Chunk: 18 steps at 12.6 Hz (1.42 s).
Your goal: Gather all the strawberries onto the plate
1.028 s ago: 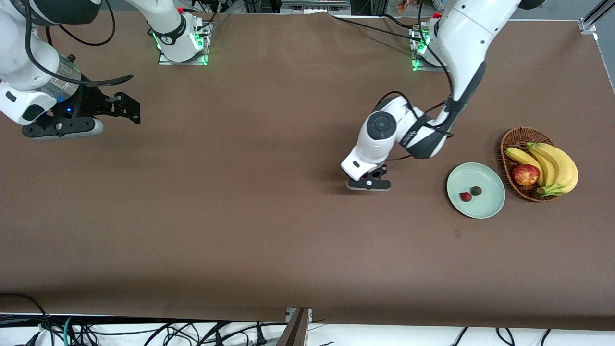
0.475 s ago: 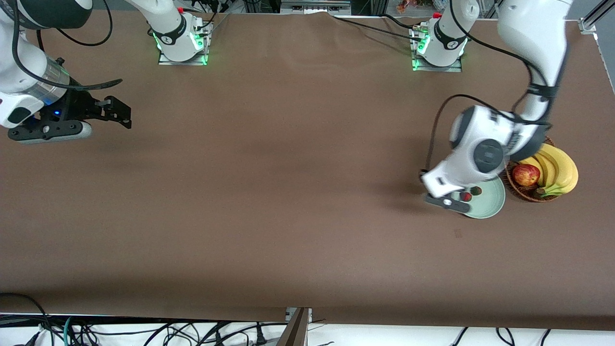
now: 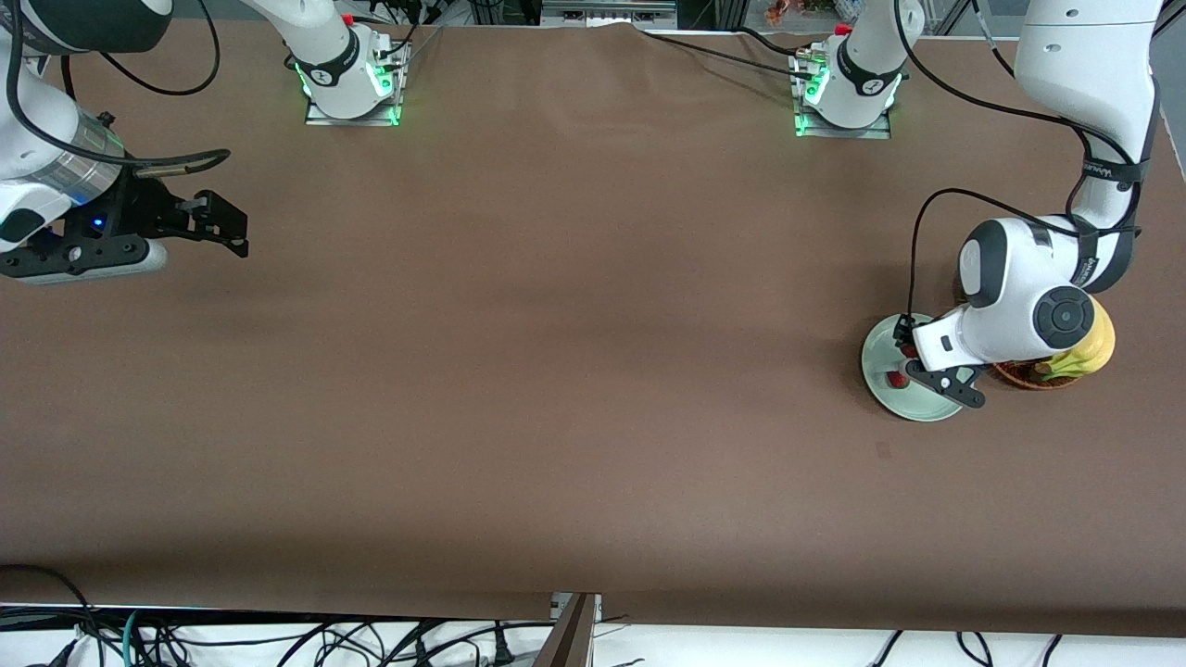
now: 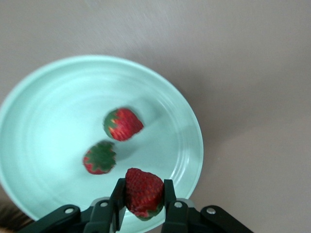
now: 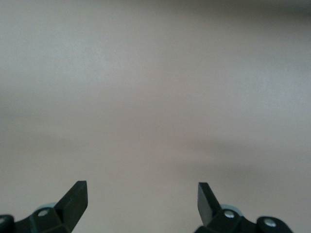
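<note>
The pale mint-green plate [image 3: 880, 396] lies near the left arm's end of the table. In the left wrist view two strawberries [image 4: 124, 123] [image 4: 99, 158] lie on the plate [image 4: 48, 121]. My left gripper [image 4: 144, 194] is shut on a third strawberry [image 4: 144, 190] and holds it just above the plate, near its rim. In the front view the left gripper [image 3: 927, 372] hangs over the plate and one strawberry [image 3: 897, 378] shows beside it. My right gripper [image 3: 227, 222] is open and empty, and waits over bare table at the right arm's end; its jaws stand wide apart in the right wrist view [image 5: 141, 196].
The brown wicker basket [image 3: 1024, 375] stands beside the plate toward the left arm's end, mostly hidden by the left arm. The bananas [image 3: 1098, 347] show past the wrist; the apple is hidden. The brown tablecloth [image 3: 556, 324] covers the table.
The left arm has swung from the middle of the table to over the plate, and now covers most of the basket. The right gripper has drifted slightly toward its end of the table.
</note>
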Available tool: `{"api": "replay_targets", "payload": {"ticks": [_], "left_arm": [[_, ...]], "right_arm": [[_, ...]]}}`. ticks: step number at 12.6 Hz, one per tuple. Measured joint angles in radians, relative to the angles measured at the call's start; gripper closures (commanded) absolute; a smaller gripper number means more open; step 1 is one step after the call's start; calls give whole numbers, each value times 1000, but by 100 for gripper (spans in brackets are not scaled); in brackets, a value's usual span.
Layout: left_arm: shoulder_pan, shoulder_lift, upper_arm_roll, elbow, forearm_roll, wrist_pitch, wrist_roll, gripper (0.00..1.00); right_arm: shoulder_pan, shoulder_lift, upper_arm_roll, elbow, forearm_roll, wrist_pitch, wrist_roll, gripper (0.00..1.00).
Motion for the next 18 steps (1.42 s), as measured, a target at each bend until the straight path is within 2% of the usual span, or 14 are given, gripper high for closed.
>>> {"api": "replay_targets", "payload": {"ticks": [1,2,3,6,8,11,13,15,18], "left_arm": [[-1,0,15,-23,-24,27,40,46],[0,1,29,-48,-33,62,67,8],[0,2,40,-66,-37,88,80,0],[2,-2,50,-54,-98,87,82,0],[0,-11,50,39,-131,-41,28,0],[-13,-38,22,233,-124,-248,-193,0],[-26,-67,-22,331,-74,-343,-359,0],[-41,-115,-57,378,-47,-423,-497,0],[-67,-230,-64,397,-20,-511,-614,0]], "right_arm": [[-1,10,-2,7,0,0,0,0],[-5,19,-6,10,0,0,0,0],[-12,27,-8,11,0,1,0,0],[-31,47,-10,11,0,11,1,0],[-32,69,-9,11,1,34,2,0],[-29,81,-5,18,2,45,3,0],[-29,80,-4,25,3,45,4,0],[-29,80,-3,26,3,45,4,0],[-29,80,-3,28,4,45,4,0]]}}
